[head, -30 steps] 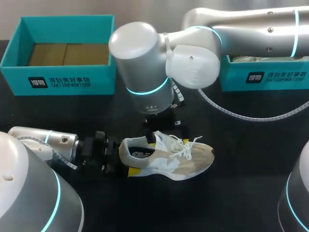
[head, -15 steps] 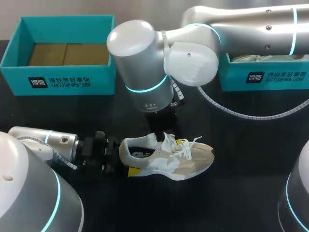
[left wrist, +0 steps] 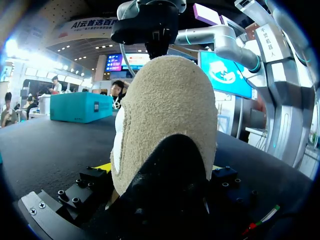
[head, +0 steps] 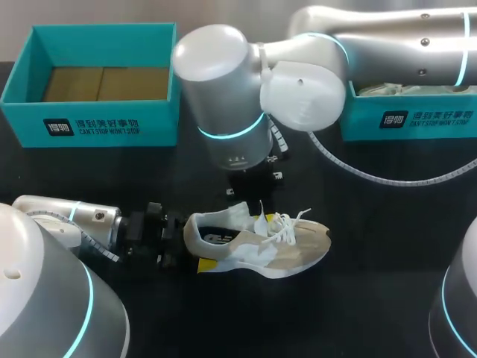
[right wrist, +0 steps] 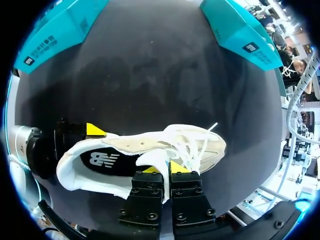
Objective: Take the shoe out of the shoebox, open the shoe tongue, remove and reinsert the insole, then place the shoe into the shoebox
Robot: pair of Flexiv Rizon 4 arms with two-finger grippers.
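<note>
- Table (head: 387,224): black top; bears everything listed below.
- Left shoebox (head: 89,127): teal, open, at the far left of the table. Brown cardboard floor on show, no shoe in it.
- Left arm (head: 67,220): enters from the near left and lies low along the table, pointing toward the middle.
- Left gripper (head: 192,242): at the heel end of the shoe. One yellow tip is on the far side of the heel and one on the near side, so the fingers are clamped on the heel.
- Shoe (head: 261,246): white and beige, out of both boxes, on the table near the middle. Sole down, heel toward the left arm, toe pointing right.
- Insole (right wrist: 107,161): dark, inside the shoe, visible through the opening.
- Tongue (right wrist: 152,159): white, raised above the opening.
- Right gripper (right wrist: 165,168): directly over the shoe, pointing down. The fingers are drawn close together and pinch the tongue from two sides.
- Laces (head: 294,222): white, loose, spread over the forefoot.
- Right arm (head: 358,37): enters from the far right and reaches past the middle, wrist above the shoe.
- Cable (head: 373,179): white, coiled, hanging in a loop from the right arm.
- Right shoebox (head: 417,119): teal, at the far right, partly behind the right arm. Pale contents, not identifiable.
</note>
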